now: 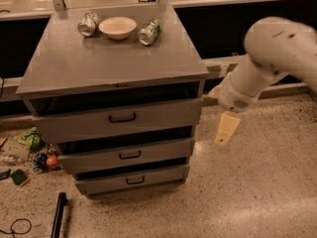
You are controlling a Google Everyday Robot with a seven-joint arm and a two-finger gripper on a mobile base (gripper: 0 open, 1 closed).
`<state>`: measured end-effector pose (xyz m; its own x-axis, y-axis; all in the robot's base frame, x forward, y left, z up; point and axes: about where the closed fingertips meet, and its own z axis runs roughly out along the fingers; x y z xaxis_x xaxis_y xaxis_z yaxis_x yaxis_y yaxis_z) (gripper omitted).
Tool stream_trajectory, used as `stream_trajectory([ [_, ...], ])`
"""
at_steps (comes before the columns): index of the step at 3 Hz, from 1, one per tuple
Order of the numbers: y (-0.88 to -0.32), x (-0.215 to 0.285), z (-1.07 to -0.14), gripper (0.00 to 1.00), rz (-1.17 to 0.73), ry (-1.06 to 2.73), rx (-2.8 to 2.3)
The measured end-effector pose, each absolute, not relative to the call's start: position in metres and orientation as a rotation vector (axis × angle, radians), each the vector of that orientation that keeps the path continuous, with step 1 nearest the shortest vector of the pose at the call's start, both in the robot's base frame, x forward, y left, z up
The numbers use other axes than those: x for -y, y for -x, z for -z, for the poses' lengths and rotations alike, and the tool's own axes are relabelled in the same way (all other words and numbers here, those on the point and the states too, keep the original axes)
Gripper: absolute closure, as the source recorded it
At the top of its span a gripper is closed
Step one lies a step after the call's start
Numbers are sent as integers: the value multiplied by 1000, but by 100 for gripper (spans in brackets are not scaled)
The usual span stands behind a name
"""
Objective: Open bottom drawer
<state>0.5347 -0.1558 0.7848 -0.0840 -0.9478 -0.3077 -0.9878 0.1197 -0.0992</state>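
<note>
The grey cabinet (114,63) stands on the speckled floor with three drawers. The bottom drawer (104,183) is the lowest one, with a shallow grey front and a small black bar handle (134,180). Its front sits about flush with the middle drawer (163,151), with a dark gap above it. My gripper (225,130) hangs on the white arm (270,53) to the right of the cabinet. It is level with the top and middle drawers, apart from the cabinet and well above and right of the bottom handle. It holds nothing.
Two cans (88,25) (149,31) and a white bowl (118,27) lie on the cabinet top. Small clutter (34,152) lies on the floor at the left, with a black bar (58,216) and a cable (15,227) in front. A dark counter wall (218,29) runs behind.
</note>
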Motion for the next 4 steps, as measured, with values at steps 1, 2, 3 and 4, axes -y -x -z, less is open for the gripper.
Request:
stream_trajectory([
  [1,-576,131,-701,0,-303,2038,-2022],
  [2,-574,128,-653,0,-404,2057,-2047],
  [3,-549,120,-653,0,-447,2008,-2003],
  [4,-523,94,-615,0,-494,1949,-1923],
])
